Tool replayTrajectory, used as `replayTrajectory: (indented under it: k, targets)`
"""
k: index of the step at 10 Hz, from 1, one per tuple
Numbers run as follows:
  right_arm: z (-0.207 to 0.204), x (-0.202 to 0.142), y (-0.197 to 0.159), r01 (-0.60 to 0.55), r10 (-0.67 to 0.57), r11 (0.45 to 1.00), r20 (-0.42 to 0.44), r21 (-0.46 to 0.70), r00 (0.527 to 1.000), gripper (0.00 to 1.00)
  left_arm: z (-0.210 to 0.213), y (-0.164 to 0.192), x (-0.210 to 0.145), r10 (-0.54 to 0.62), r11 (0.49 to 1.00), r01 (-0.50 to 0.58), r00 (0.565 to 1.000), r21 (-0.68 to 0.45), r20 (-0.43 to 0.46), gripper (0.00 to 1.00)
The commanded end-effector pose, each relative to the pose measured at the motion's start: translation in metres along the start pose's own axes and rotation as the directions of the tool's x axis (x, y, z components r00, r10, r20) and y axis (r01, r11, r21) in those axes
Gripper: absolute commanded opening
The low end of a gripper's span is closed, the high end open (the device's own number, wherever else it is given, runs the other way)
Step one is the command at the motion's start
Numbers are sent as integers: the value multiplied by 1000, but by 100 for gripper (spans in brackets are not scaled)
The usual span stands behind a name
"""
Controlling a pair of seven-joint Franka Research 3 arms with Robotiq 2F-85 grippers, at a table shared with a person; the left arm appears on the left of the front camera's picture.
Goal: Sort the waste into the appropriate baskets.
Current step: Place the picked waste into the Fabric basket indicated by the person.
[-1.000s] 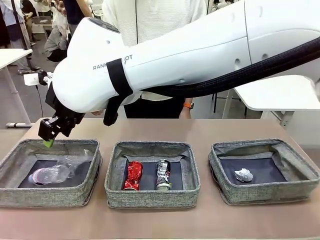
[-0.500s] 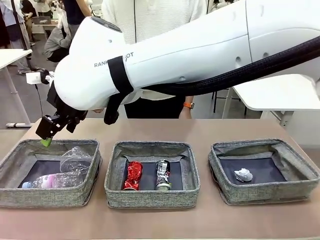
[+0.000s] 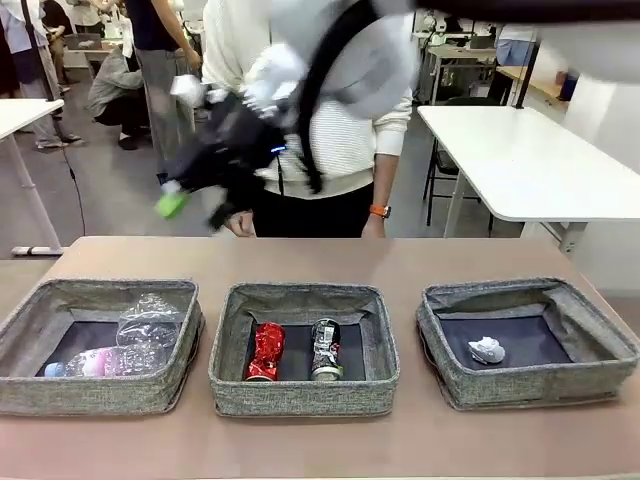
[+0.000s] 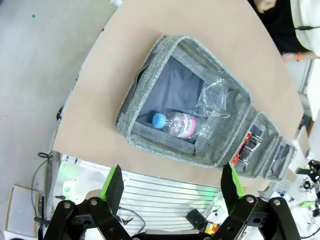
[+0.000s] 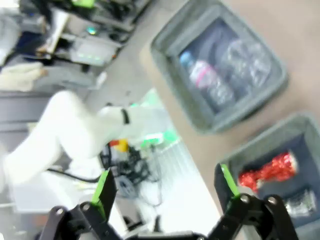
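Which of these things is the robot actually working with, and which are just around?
Part of the job:
- three baskets
- bottle, plastic container
- red can, black-and-silver can
- paper ball

Just around:
- brown table
- white table
- person

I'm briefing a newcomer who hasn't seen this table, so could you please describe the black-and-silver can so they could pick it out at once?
Three grey fabric baskets stand in a row on the brown table; take the middle basket. Two crushed cans lie side by side on its dark floor. The black-and-silver can is the one on the robot's right; its neighbour is a red can.
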State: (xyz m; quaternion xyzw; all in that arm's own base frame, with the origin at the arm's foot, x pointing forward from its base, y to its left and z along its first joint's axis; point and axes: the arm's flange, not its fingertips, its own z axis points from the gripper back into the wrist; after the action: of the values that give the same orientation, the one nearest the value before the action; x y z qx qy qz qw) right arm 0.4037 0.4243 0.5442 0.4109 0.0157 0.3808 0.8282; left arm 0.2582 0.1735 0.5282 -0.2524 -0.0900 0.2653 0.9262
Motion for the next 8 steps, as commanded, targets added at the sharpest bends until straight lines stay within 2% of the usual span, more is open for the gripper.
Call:
replayTrajectory:
  k: [1,2,3,4,5,6,7,8]
  targets:
    - [73,-106,-64,124,-131,986,62,108,989,100,1,4,0,-19,1000,19,1000,10,7,100]
    - [89,-131,-86,148,-163,982,118,121,980,100,1,4,0,-19,1000,19,1000,10,7,100]
    - [87,-140,-91,312,-311,950,143,12,940,100,1,4,0,-19,1000,19,1000,10,7,100]
    - [97,-85,-60,118,-131,984,97,134,987,100,1,4,0,-19,1000,19,1000,10,7,100]
    - [97,-85,-60,118,-131,984,97,134,987,100,1,4,0,-19,1000,19,1000,10,7,100]
    - [116,-135,-95,206,-222,971,134,120,966,100,0,1,0,0,1000,0,1000,-1,1,100]
    - [108,-111,-100,173,-216,959,183,225,959,100,-20,-34,-1,-200,975,185,971,-122,-129,100]
    - [135,-118,-116,183,-271,935,279,303,921,100,-46,-65,2,-293,943,252,939,-217,-181,100]
